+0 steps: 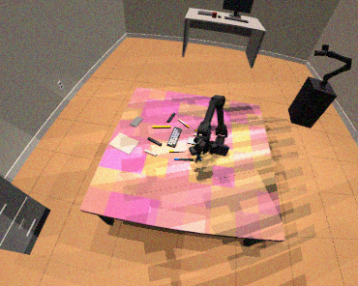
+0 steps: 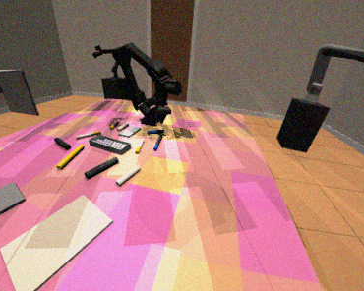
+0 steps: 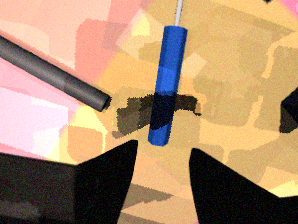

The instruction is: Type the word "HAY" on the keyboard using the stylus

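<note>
- Because its handle looks like hard plastic, the stylus [image 1: 198, 158] [image 2: 155, 132] [image 3: 170, 75] should be light, stiff, maybe slippery; I would grip mid-handle.
- It lies on the counter [image 1: 148, 193] [image 2: 210, 197] [image 3: 240, 60], just ahead of the claw [image 1: 197, 153] [image 2: 153, 124] [image 3: 163, 151], which is partly open and empty.
- Its thin metal shaft [image 3: 178, 12] points away from the claw, long axis running nearly along the fingers.

Black keyboard [image 2: 109, 145] between yellow marker [image 2: 71, 156] and end effector [image 2: 155, 121].
</note>
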`<state>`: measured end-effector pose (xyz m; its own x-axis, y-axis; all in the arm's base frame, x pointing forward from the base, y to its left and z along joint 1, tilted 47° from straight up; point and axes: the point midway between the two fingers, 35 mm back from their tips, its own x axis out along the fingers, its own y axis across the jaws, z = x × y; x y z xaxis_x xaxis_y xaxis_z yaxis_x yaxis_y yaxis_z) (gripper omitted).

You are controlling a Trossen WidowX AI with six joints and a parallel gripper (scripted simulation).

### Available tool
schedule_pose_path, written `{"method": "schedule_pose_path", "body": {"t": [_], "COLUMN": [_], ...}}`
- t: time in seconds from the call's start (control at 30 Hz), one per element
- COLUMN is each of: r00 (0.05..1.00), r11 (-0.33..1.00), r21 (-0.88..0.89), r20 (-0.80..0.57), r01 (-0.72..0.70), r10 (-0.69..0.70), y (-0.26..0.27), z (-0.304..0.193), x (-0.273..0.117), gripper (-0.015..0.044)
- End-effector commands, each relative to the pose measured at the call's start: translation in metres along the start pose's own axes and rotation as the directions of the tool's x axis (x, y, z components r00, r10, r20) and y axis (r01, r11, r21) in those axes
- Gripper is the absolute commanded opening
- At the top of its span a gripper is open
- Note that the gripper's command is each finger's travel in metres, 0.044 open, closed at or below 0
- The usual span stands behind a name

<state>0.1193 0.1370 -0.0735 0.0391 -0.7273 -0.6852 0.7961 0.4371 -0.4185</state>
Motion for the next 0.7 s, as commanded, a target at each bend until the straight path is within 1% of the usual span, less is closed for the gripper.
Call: {"method": "schedule_pose_path", "body": {"t": [0.0, 0.3, 0.67], "r00": [1.0, 1.0, 1.0], "r11": [1.0, 1.0, 1.0], "r21": [0.009, 0.009, 0.009], "r20": [-0.009, -0.009, -0.009], "r01": [-0.001, -0.001, -0.001], "r10": [0.001, 0.001, 0.001], "y": [0.001, 0.0, 0.0], "z": [-0.001, -0.001, -0.001], "x": [-0.005, 0.005, 0.008], "gripper": [0.015, 0.015, 0.015]}}
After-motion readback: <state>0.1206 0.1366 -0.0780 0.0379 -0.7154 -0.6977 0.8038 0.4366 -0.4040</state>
